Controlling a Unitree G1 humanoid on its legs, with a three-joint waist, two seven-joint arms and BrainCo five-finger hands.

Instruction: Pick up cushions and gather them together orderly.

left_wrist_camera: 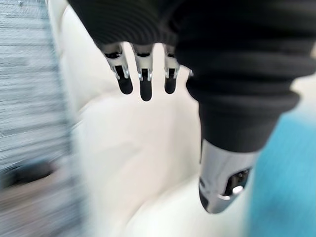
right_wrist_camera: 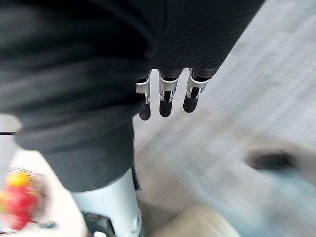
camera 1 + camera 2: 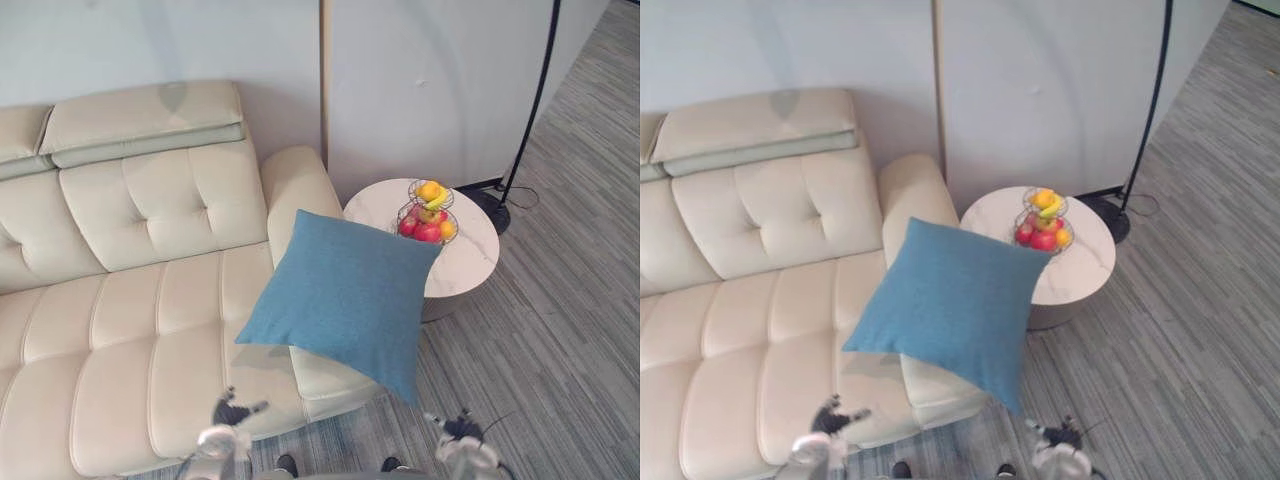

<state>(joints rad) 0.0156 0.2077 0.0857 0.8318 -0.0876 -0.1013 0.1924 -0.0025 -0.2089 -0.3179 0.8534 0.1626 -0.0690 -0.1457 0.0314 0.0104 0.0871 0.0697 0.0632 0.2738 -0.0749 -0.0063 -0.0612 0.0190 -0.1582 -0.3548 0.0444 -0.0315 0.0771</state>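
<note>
While blue cushion [image 3: 345,295] sits on sofa [image 3: 150,300], L hand [image 3: 232,412] & R hand [image 3: 458,432] hover, fingers spread, empty.

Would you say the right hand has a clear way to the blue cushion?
Probably yes: the right hand is open, and only floor lies between it and the blue cushion's overhanging lower corner.

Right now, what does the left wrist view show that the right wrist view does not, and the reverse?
The left wrist view gives the left hand, fingers straight, over the cream sofa, with the blue cushion beside it. The right wrist view gives the right hand, fingers straight, and the fruit basket with red and yellow fruit, blurred. Shared: the grey striped floor, and in each view a hand that holds nothing.
</note>
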